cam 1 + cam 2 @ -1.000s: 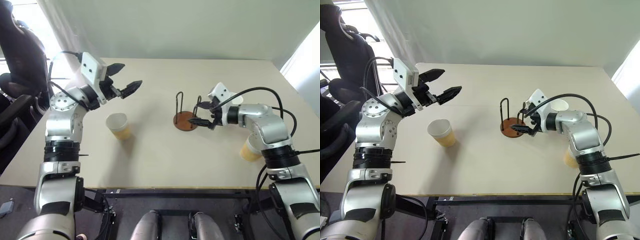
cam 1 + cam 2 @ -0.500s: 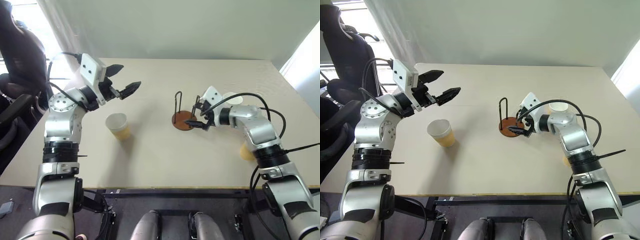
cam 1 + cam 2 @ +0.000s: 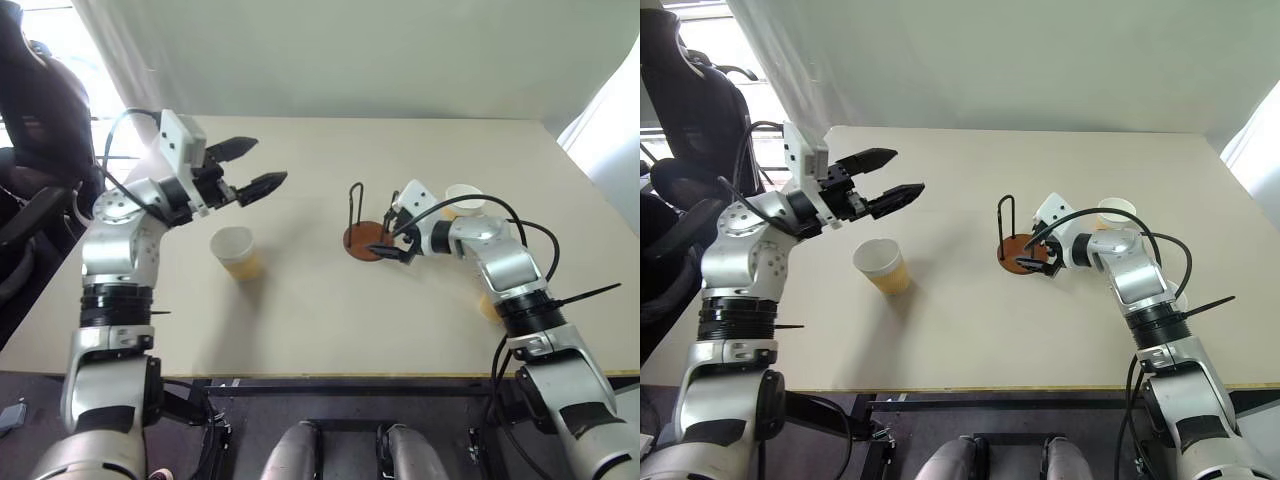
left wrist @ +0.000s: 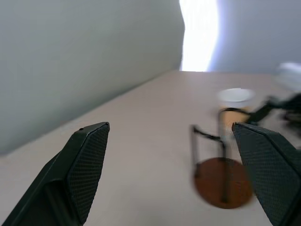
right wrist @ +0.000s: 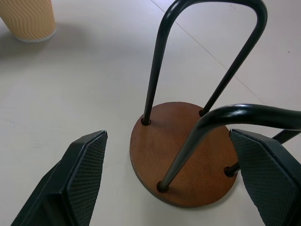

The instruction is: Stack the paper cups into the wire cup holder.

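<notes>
A beige table (image 3: 330,310) carried the wire cup holder (image 3: 366,236), a round reddish-brown disc with dark upright wire loops, standing empty near the table's centre. The right gripper (image 3: 392,235) sat low at the holder's right side, its two black fingers spread wide gripping nothing; in the right wrist view the disc and one wire loop (image 5: 207,127) lay between the two fingers (image 5: 82,179), which did not visibly touch the base. The left gripper (image 3: 886,176) hung above the table's left part, pointing toward the holder, its fingers likewise spread wide and empty. One paper cup (image 3: 236,251) stood upright, mouth up, on the table below and just in front of the left gripper, well apart from the holder. A second paper cup (image 3: 1116,214) stood upright beyond the right forearm, to the holder's right. A third paper cup (image 3: 487,303) was partly hidden behind the right arm near the table's right edge.
</notes>
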